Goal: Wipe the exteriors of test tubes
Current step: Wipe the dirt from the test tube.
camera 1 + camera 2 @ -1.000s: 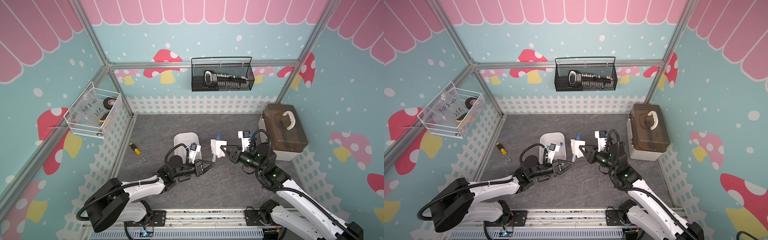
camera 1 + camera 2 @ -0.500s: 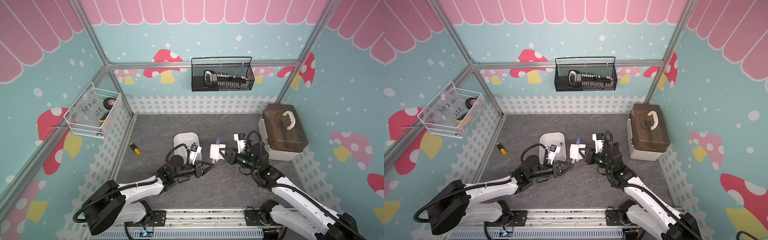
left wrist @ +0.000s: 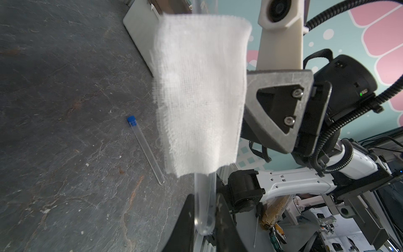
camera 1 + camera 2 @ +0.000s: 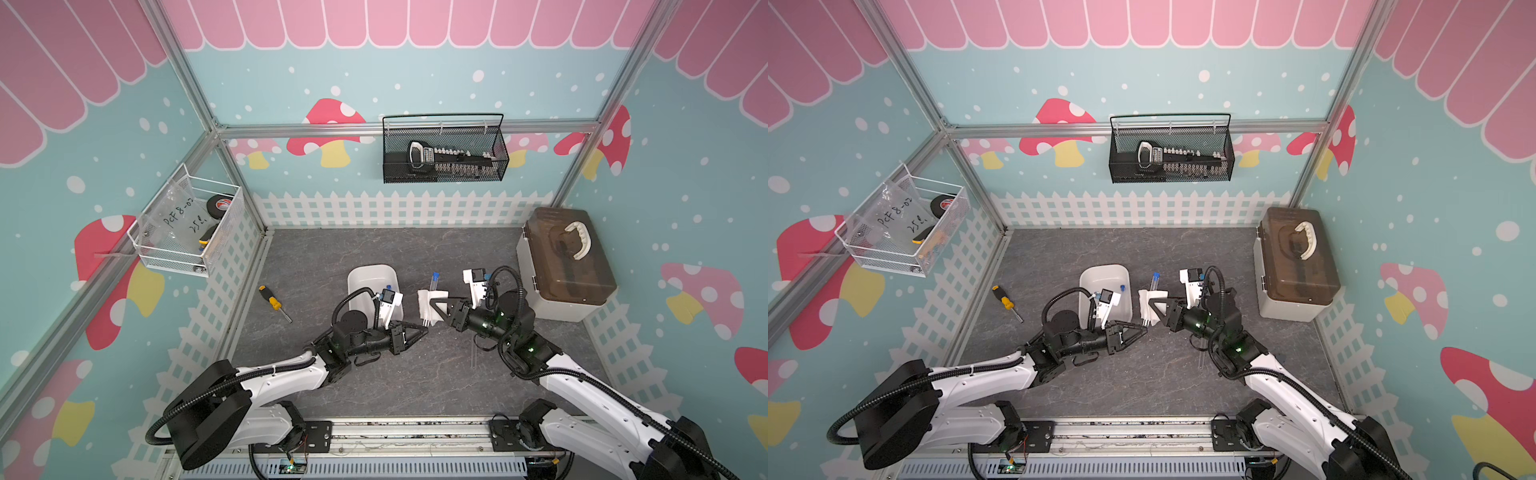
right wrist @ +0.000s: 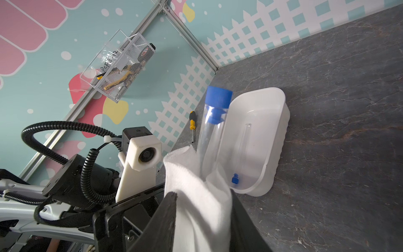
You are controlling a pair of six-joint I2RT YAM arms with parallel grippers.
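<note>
Left wrist view: our left tool point(image 3: 205, 218) clamps the test tube point(image 3: 205, 196) by its rounded end above the table point(image 3: 65, 109). Our right tool point(image 5: 202, 196) pinches the cloth point(image 3: 200, 91) folded around it. We should slide toward the rounded end, squeezing lightly, tube straight.

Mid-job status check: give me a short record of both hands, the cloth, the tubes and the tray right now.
left hand: shut on the bottom of the held test tube, blue cap at the far end
right hand: grips the white cloth folded round that tube
white tray: tray test tube lies inside
table: loose test tube lies flat
screwdriver: on table, apart from both hands
</note>
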